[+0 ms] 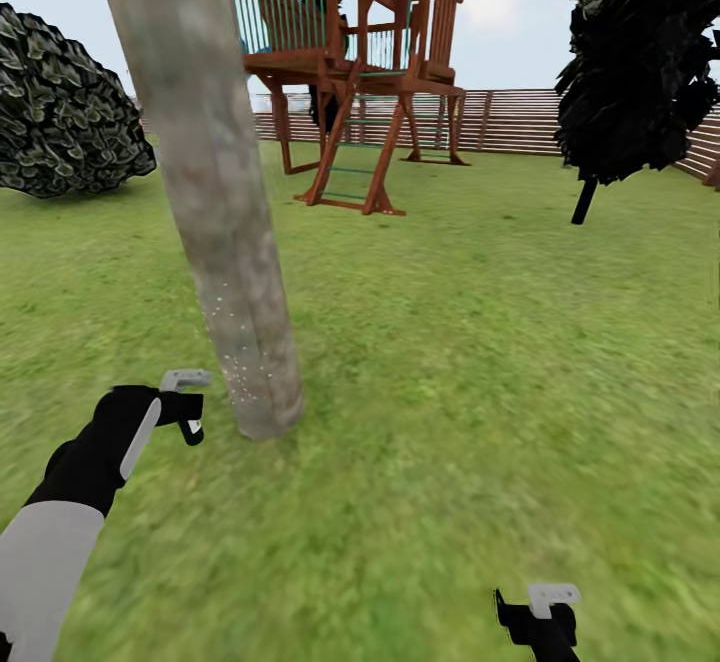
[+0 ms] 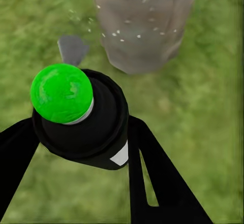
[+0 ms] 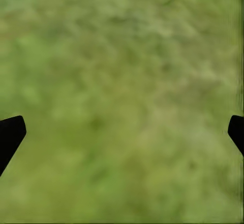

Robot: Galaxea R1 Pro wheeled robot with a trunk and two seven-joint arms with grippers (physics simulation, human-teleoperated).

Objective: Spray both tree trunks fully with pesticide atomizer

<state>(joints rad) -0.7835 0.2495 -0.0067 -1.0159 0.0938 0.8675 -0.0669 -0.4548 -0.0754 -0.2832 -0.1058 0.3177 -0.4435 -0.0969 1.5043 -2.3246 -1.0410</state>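
A thick mottled beige-grey tree trunk rises from the grass just ahead, left of centre, with white specks on its lower part. My left gripper is close to the left of its base, shut on the pesticide atomizer. In the left wrist view the atomizer has a dark body, a bright green round top and a grey nozzle head turned toward the speckled trunk base. The black fingers of my left gripper grip its sides. My right gripper hangs low at the right over grass, open and holding nothing, fingertips wide apart.
A wooden play tower stands behind the trunk, with a slatted fence beyond it. A dark leafy bush sits at the far left and a black conifer on a thin stem at the right. Grass spreads all around.
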